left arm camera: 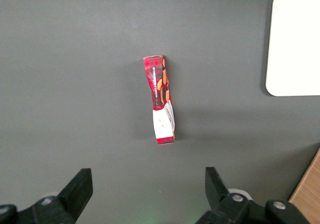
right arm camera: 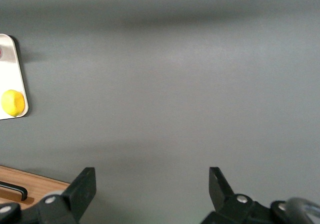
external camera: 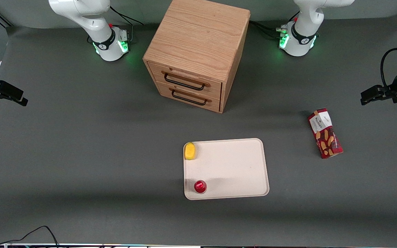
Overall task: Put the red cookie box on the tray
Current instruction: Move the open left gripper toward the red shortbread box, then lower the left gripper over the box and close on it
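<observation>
The red cookie box (external camera: 325,133) lies flat on the grey surface (external camera: 81,144) at the front view's right, well apart from the central tray (external camera: 233,168), while the claw (external camera: 369,96), spread wide, hovers at the right edge.

I'm working in a robot lab, not a home: two white arm bases (external camera: 110,43) with green status lights are bolted to a plain dark grey tabletop (external camera: 81,144), with black cables (external camera: 29,234) trailing at the edge nearest the front camera. Props look staged for a test: a small wooden drawer cabinet (external camera: 196,51), a cream tray (external camera: 233,165) with a yellow piece (external camera: 190,151) and a small round red object (external camera: 200,186), and the red cookie box (external camera: 325,137) lying alone. My gripper (left arm camera: 147,191) hangs over the box with fingers (left arm camera: 80,186) spread wide.
</observation>
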Controlling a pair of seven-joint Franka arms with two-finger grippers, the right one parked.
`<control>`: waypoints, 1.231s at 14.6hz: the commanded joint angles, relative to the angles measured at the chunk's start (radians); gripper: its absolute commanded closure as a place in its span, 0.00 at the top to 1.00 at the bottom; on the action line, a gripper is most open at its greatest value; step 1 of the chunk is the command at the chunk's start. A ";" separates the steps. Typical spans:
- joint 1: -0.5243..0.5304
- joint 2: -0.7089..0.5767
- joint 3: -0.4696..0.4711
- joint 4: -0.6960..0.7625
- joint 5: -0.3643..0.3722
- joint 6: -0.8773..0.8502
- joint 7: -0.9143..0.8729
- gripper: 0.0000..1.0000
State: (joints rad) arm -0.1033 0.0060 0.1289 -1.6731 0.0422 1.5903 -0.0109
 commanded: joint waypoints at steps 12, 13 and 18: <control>-0.001 -0.021 0.040 -0.236 -0.028 0.167 0.072 1.00; 0.000 -0.032 0.052 -0.307 -0.034 0.239 0.065 1.00; 0.000 -0.014 0.074 -0.618 -0.113 0.719 0.062 1.00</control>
State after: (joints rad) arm -0.0982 0.0263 0.1999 -2.1456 -0.0490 2.1382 0.0440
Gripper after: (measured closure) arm 0.000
